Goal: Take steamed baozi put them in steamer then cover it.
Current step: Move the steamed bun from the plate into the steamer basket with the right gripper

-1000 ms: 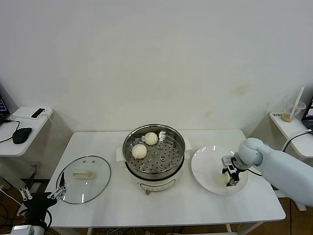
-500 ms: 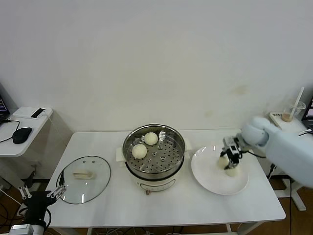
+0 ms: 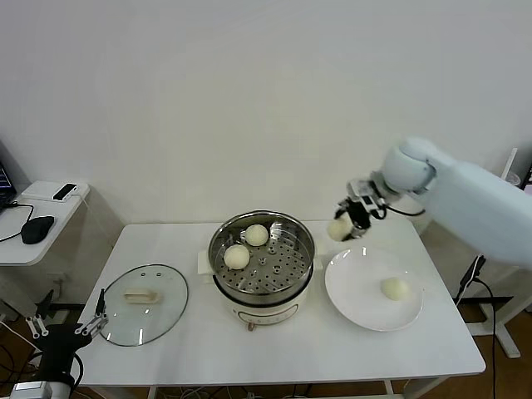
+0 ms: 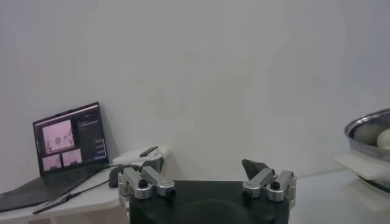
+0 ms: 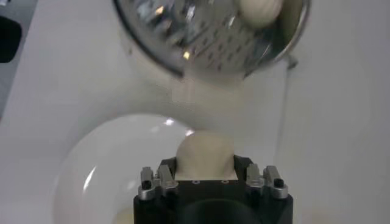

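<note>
four steamed baozi [image 3: 339,228] show in all: two lie on the perforated tray of the steamer [image 3: 263,258] toward its 10 to 12 o'clock side, one rests on the white plate [image 3: 357,291] at 3 o'clock of the pot, and one hangs in the air in the right gripper [image 3: 343,227], between the steamer's rim and the plate. that claw is clenched on the bun's sides; the wrist view shows it bulging between the jaws. the buns look smooth, round, cream-white, probably light and soft, easily dented, so a gentle hold across the widest part seems best. the cover [image 3: 143,302], clear glass with a cream handle, lies flat at 9 o'clock of the steamer. the left gripper [image 4: 208,184] waits high off the table's 8 o'clock corner, fingers released and empty.
</note>
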